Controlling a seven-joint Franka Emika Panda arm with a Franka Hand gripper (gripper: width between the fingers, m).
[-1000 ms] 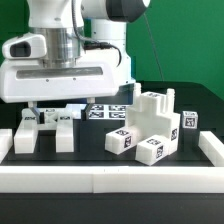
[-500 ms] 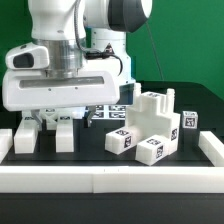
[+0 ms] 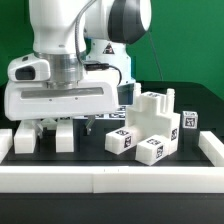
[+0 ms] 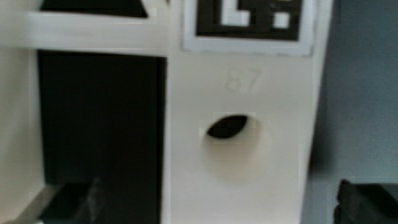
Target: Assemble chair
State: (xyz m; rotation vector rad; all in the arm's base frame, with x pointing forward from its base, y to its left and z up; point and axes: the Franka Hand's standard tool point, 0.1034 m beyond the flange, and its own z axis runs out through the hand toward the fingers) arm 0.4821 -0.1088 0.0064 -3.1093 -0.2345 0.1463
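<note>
1 white arm (image 3: 70,30) bent low at the exterior view's left. Low border rails (image 3: 150,182) on 3 sides. 1 joined chair cluster (image 3: 150,125) toward the exterior view's right, apart from 1 gripper (image 3: 52,125), jaws spread wide, clamping nothing, just above 1 white part with 2 arms joined by a crosspiece. In the wrist view, 1 white panel (image 4: 240,160) between 2 dark fingertips (image 4: 71,200), bearing 1 tag (image 4: 253,22) and 1 dark hole (image 4: 228,127)

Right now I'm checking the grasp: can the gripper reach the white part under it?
Probably yes: the open gripper hangs over the white part, nothing between them; the stacked parts stand apart, at the exterior view's right.
</note>
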